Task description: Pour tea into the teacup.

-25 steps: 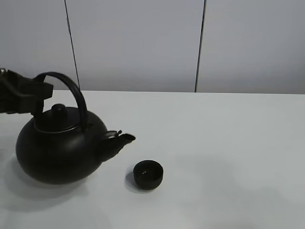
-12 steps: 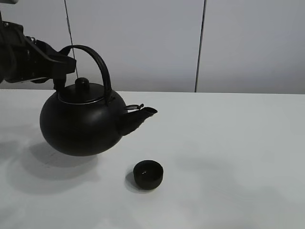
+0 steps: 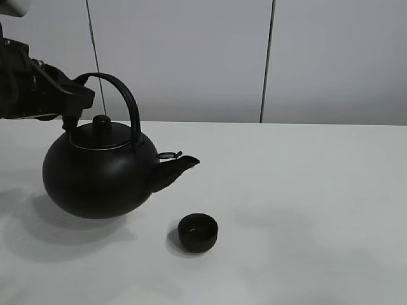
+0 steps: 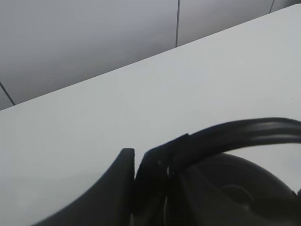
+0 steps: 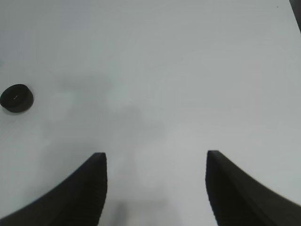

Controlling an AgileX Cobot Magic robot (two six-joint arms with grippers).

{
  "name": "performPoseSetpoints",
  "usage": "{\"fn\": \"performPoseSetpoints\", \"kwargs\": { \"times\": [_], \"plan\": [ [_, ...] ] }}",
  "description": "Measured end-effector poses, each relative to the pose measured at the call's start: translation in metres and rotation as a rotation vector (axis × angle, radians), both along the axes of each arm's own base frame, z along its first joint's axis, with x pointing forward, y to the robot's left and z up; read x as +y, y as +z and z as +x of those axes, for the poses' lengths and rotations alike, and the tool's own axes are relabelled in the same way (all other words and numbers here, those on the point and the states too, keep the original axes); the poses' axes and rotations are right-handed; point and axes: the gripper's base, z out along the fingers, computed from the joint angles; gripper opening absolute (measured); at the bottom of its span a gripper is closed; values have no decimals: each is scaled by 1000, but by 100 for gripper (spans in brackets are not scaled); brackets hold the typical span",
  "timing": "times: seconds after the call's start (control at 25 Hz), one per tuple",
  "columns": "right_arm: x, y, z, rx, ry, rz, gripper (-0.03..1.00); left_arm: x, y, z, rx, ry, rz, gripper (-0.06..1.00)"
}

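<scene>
Left end effector (image 3: 76, 105): clamped on kettle (image 3: 98, 181) handle.
Right end effector (image 5: 155, 188): jaws apart, holding nothing.
Teacup (image 3: 198, 232): upright on tabletop (image 3: 305, 210), near the kettle spout, lower, not touching it.

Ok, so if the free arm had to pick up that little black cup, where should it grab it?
Probably from straight above, pinching the teacup across its round wall just under the rim: it has no handle and stands upright, mouth up, on the table.
</scene>
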Motion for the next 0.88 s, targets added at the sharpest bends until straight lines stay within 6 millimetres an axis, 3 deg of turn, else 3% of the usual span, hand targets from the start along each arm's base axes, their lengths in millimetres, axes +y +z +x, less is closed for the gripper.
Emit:
{"fn": "performPoseSetpoints", "kwargs": {
  "times": [0.88],
  "plan": [
    [0, 0, 0, 0, 0, 0, 42, 6, -3, 2, 34, 93, 3, 16]
  ]
}}
